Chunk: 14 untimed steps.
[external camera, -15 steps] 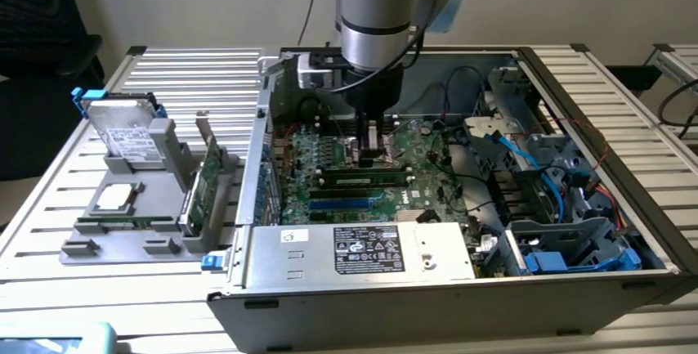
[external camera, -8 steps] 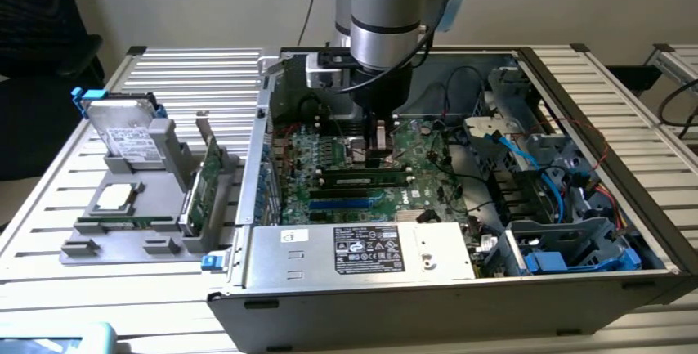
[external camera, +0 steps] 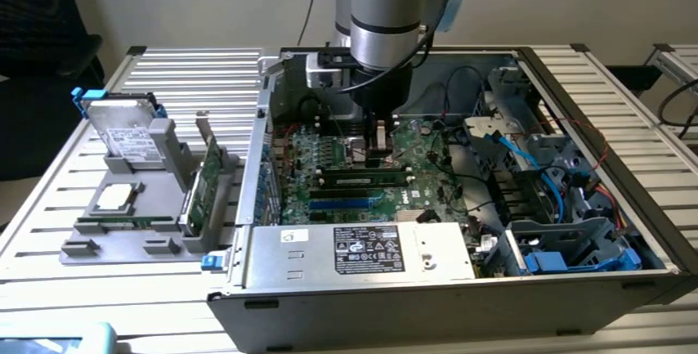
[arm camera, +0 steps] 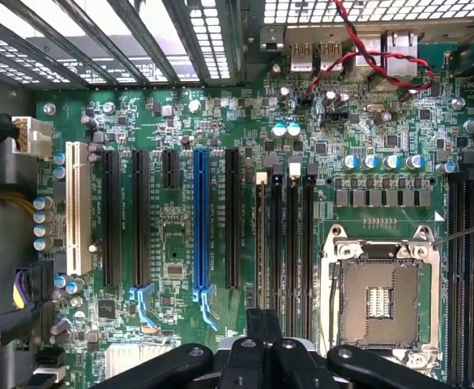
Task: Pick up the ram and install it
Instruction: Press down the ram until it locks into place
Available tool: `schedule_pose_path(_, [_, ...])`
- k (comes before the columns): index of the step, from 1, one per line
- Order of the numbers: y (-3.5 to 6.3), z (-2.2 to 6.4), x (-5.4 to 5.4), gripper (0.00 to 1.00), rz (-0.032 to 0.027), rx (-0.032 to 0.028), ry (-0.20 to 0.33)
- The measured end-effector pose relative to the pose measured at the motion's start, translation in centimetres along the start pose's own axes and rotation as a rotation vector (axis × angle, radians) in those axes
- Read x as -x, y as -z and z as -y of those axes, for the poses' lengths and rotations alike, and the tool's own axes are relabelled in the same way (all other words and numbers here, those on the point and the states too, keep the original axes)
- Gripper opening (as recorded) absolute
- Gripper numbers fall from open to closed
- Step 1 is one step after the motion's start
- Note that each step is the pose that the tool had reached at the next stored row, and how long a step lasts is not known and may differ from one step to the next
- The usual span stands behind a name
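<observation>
tool (external camera: pixel 378 156): closed, pressing down | long thin green ram stick (external camera: pixel 365 180): in a memory slot at 6 o'clock of tool, on green motherboard (external camera: pixel 327 158) | risk: uneven push may leave one end unlatched

You've got open room straight above the motherboard (external camera: pixel 360 166) where the gripper (external camera: pixel 378 158) hangs, fingers shut. Toward the exterior view's right, the blue and black cables (external camera: pixel 512 158) and the drive cage (external camera: pixel 567 244) crowd things. The power supply (external camera: pixel 360 252) walls off the near side, the case wall (external camera: pixel 260 141) blocks the exterior view's left. The empty CPU socket (arm camera: pixel 380 300) sits just beside the memory slots (arm camera: pixel 285 235).
</observation>
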<state>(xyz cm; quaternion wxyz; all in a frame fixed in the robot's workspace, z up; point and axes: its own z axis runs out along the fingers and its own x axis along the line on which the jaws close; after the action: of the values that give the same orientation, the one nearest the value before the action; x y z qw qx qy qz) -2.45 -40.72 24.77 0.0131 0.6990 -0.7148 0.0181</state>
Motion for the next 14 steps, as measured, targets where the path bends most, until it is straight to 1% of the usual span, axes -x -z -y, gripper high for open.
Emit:
schedule_pose_path(2, [0.00, 0.00, 0.00, 0.11, 0.0000, 0.0001, -0.002])
schedule_pose_path(3, [0.00, 0.00, 0.00, 0.11, -0.0001, 0.0006, -0.013])
schedule_pose_path(14, [0.00, 0.00, -0.01, 0.11, -0.0012, 0.0064, -0.153])
